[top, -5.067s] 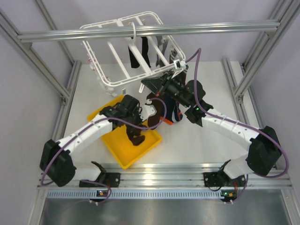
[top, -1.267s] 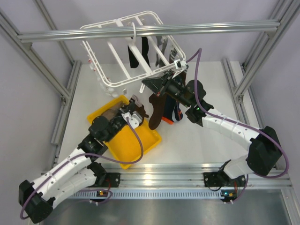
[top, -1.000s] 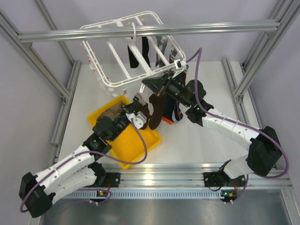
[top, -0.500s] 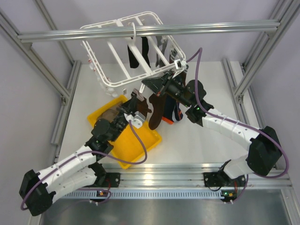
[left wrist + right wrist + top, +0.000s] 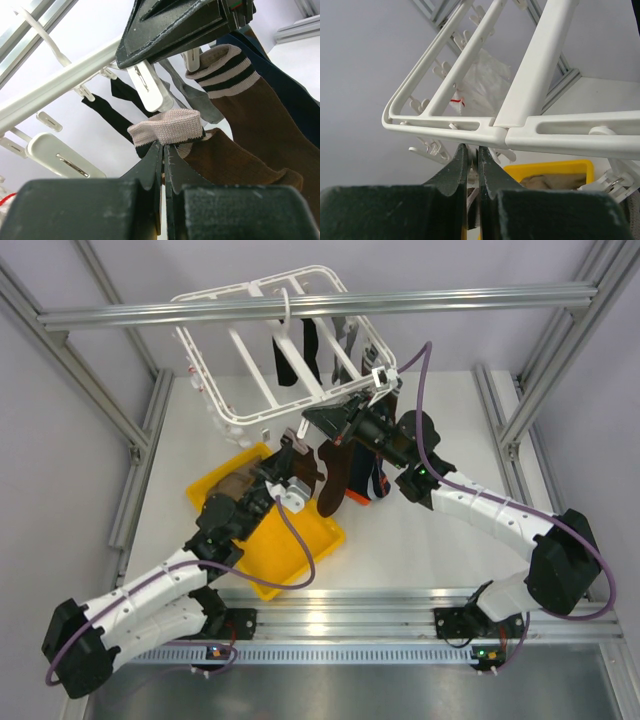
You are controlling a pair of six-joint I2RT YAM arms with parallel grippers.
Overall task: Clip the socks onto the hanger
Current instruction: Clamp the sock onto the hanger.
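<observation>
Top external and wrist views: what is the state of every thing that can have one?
Left hand: shut on the beige cuff of the brown fabric sock.
Right hand: shut on a white plastic clip.
White plastic drying hanger: hanging, tilted.
Brown striped sock: clipped, hanging.
Black socks: clipped, hanging.
Yellow plastic tray: flat, holding tan fabric.

Overhead view down on table (image 5: 400,560); both wrist views close, upward at hanger (image 5: 545,60)
</observation>
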